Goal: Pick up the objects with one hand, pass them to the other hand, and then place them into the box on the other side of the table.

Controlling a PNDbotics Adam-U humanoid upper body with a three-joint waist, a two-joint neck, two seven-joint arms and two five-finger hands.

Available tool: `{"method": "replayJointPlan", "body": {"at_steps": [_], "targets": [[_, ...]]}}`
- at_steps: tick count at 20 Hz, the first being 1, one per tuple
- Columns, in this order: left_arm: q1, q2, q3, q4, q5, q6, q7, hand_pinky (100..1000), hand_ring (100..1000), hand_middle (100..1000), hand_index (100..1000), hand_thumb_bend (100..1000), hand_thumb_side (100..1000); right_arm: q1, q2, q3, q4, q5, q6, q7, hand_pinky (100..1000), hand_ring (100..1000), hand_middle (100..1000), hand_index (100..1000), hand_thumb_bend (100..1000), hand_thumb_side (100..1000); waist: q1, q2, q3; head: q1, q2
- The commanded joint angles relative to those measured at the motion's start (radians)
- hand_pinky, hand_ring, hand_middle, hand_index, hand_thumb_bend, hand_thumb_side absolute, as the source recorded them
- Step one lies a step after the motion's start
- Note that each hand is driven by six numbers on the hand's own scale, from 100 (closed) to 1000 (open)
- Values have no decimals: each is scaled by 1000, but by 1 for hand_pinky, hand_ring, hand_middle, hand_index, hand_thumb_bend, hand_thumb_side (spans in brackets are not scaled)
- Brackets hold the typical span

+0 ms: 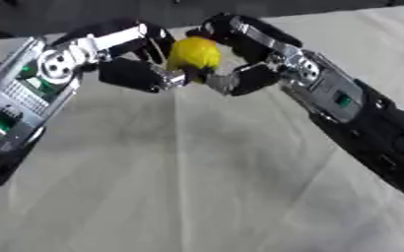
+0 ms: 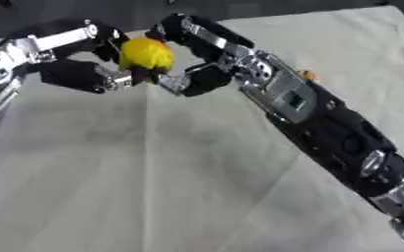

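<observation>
We see the surface (image 1: 197, 197) first: it fills most of both views, covered by a pale, creased cloth (image 2: 153, 187) with fold lines running down from the middle. A dark strip lies beyond its far edge.

Next in size, the two arms. The right arm (image 2: 326, 128) comes in from the lower right and runs diagonally up toward the top centre, black with silver joints and a small green part on its forearm. The left arm (image 1: 24, 93) enters from the left edge, silver-grey with green parts showing on its wrist section.

The right robot hand (image 1: 257, 54) and the left robot hand (image 1: 123, 54) meet near the top centre, above the far part of the cloth. Both are curled — fingers over the top, thumbs below — and both close around the same thing from opposite sides. We note the thumb tips almost touching each other just under it.

That thing is a yellow ball (image 1: 193, 53), rounded, lifted off the surface and sitting between the two hands. Both hands touch it; we cannot tell which one carries its weight.

Smallest: a small orange thing (image 2: 307, 75) shows on the cloth just beside the right forearm, in the right eye view only. Its shape is too small to make out.
</observation>
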Motion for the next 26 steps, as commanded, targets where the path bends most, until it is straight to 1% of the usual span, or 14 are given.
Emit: {"method": "replayJointPlan", "body": {"at_steps": [1,3,4,6,9,11,13,17,18,19,20,23,26], "targets": [[-17,5,23,-6,38,6,48,789,653,586,635,100,418,-11,-4,-1,-29,8,3,1,948,576,434,571,100,100,9,0,1,0,-8],[-16,4,22,-10,72,2,76,783,637,562,597,100,365,-11,-4,-1,-27,15,7,5,947,578,436,573,100,100,9,1,1,-1,-6],[-17,4,20,-11,89,0,85,779,628,551,579,100,362,-11,-3,-1,-27,19,8,7,947,579,438,574,100,100,9,1,1,0,-6],[-17,5,16,-13,122,-1,97,766,595,505,511,100,346,-10,-3,0,-25,27,12,13,947,590,450,588,100,100,9,2,1,1,-4],[-19,7,10,-14,150,5,108,759,576,481,475,100,323,-9,-2,1,-21,39,21,25,941,610,477,620,100,100,9,2,2,3,-3],[-19,7,8,-14,153,13,112,755,565,463,455,100,299,-8,-2,1,-20,47,23,33,935,632,510,656,100,100,9,2,2,7,-3],[-19,7,7,-12,145,23,112,749,549,433,440,100,250,-7,-1,2,-19,52,19,47,928,659,547,692,100,100,9,2,1,11,-4],[-18,6,5,-2,112,48,110,743,535,401,426,100,209,-6,0,1,-21,49,-14,80,935,717,629,769,100,100,8,2,0,18,-6],[-18,5,4,-1,104,51,107,742,534,398,424,100,200,-6,0,1,-23,48,-27,88,939,736,659,794,100,192,9,2,0,20,-7],[-18,5,4,1,96,53,103,741,533,394,422,100,191,-5,0,1,-24,47,-41,97,942,751,682,816,100,264,9,2,-1,21,-8],[-18,4,4,2,88,55,99,740,529,389,417,100,184,-5,0,0,-23,46,-55,105,943,756,689,823,100,294,9,2,-1,21,-8],[-17,1,6,9,72,57,90,738,522,381,411,100,177,-4,1,-1,-15,40,-83,121,946,765,704,828,100,305,9,3,-3,24,-9],[-17,0,7,10,62,55,86,737,518,378,408,100,173,-5,0,-1,-11,39,-89,126,948,772,714,836,100,323,10,3,-4,26,-9]]}}
